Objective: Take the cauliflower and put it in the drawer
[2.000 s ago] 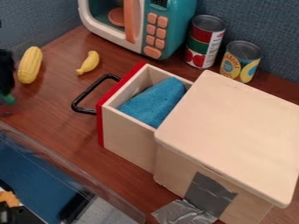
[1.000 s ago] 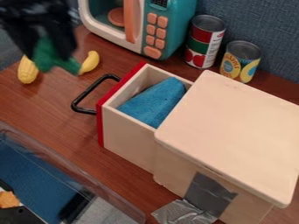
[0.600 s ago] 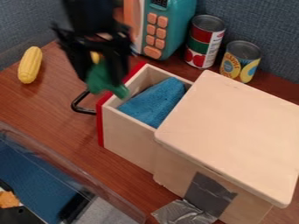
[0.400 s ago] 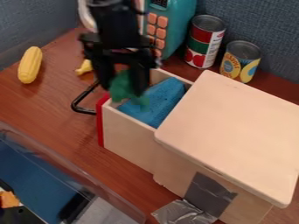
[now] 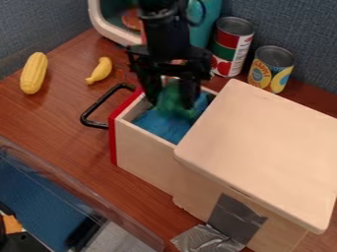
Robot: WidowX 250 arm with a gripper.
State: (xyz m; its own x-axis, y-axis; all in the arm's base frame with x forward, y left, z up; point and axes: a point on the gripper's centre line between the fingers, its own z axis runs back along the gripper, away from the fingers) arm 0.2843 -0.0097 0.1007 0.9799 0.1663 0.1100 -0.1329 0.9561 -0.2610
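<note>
- Carried rightward from the drawer's handle end since the last frame, the pincer (image 5: pixel 172 105) and its load now hang over the drawer's open top.
- Gripped between the two fingers is a green toy vegetable (image 5: pixel 172 98), presumably the task's cauliflower; holding it from both sides should keep it steady and let it drop straight down.
- It sits over or just within the opening of the wooden drawer (image 5: pixel 141 152), above the blue spongy-looking piece (image 5: pixel 160 124); whether it touches that piece I cannot tell.
- Pulled out from its wooden cabinet (image 5: pixel 263 142), the drawer gives access from above, its red front (image 5: pixel 113 145) and black handle (image 5: pixel 99 109) facing away from the lid, so nothing covers the spot.
- Grey tape (image 5: pixel 233 216) runs from the cabinet to the bench (image 5: pixel 59 110), probably to stop it sliding.
- Carrying looks nearly finished; what remains is likely a small lowering and release. Letting go too near the rim might leave the vegetable caught on the wall.
- Toy corn (image 5: pixel 33 73) and a toy banana (image 5: pixel 100 70) lie apart, beyond the handle, out of the way.
</note>
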